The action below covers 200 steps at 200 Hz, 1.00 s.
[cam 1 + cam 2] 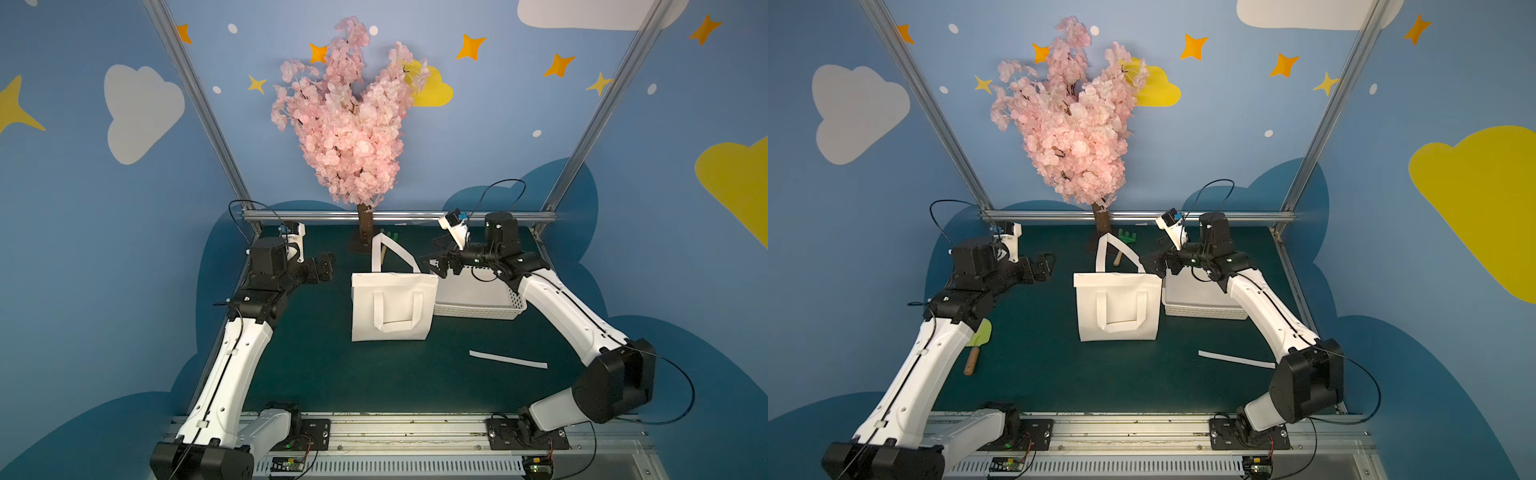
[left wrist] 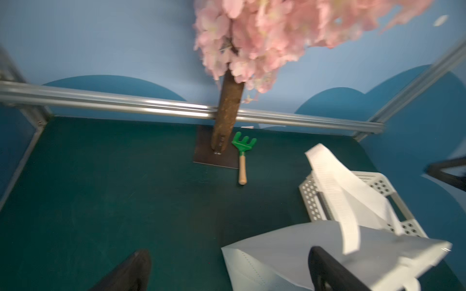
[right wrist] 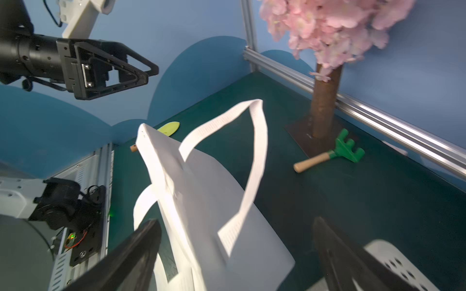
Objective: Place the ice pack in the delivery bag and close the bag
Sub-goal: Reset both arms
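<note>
Top views: delivery bag point(image 1: 390, 309) upright at table point(image 1: 316, 365) ctr, flap shut, one handle flat on the front, the other standing up. Perforated basket point(image 1: 478, 309) at bag's 3 o'clock, touching it. Left gripper point(image 1: 326, 268) at bag's 10 o'clock, well apart, released, holding nothing. Right gripper point(image 1: 434, 266) at bag's 1 o'clock, just over its top corner and the basket, jaws spread, nothing held. White strip point(image 1: 508, 359) flat at 4 o'clock. Pink tree point(image 1: 349, 124) at 12. In a top view a trowel point(image 1: 978, 343) at 8 o'clock partly under the L arm, and a green rake point(image 1: 1127, 237) behind the bag.

L wrist: left gripper point(image 2: 228, 250) fingers wide apart, empty. Bag point(image 2: 290, 252) close by, basket point(image 2: 311, 199) beyond it, rake point(image 2: 243, 148) beside tree base.

R wrist: right gripper point(image 3: 235, 221) fingers wide apart. Bag point(image 3: 201, 181) close below them, raised handle loop loose, no contact seen.
</note>
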Motion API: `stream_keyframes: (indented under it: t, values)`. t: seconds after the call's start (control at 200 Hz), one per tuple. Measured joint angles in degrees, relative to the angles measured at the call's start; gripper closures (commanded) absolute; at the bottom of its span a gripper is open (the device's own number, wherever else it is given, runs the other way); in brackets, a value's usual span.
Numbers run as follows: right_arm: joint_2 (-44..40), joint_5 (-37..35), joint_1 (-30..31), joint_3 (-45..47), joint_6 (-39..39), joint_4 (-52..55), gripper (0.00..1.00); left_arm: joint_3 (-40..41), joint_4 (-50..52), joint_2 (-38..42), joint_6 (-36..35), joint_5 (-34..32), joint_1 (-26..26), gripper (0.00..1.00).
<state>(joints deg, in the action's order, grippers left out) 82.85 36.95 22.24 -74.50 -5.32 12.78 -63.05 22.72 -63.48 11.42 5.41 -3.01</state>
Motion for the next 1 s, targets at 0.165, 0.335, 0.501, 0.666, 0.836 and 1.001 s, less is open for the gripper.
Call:
stream_keyframes:
  t: [0.165,0.335,0.501,0.666,0.836,1.001]
  values:
    - [-10.8,-15.7,-4.3,13.0,1.9,-2.3,0.01,6.8,-4.7,-4.5,0.4,-8.6,1.8,0.00]
    - [-15.5,-31.5,-11.9,27.3,5.2,-7.8,0.01,16.2,-12.9,-12.0,-0.5,-13.8,2.3,0.00]
    - [-14.0,-41.9,-17.3,39.7,7.7,-15.3,0.01,24.1,-23.5,-18.7,-2.3,-16.5,2.4,0.00]
    - [-6.6,-44.8,-17.5,43.9,6.7,-25.8,0.01,30.2,-36.8,-22.2,-5.2,-17.7,2.3,0.00]
    - [-0.6,-43.4,-18.0,43.3,5.0,-35.7,0.01,32.4,-49.2,-23.9,-8.3,-16.3,2.1,0.00]
    - [1.3,-41.9,-18.2,48.3,4.0,-49.2,0.01,38.0,-59.7,-23.8,-9.6,-13.0,2.6,0.00]
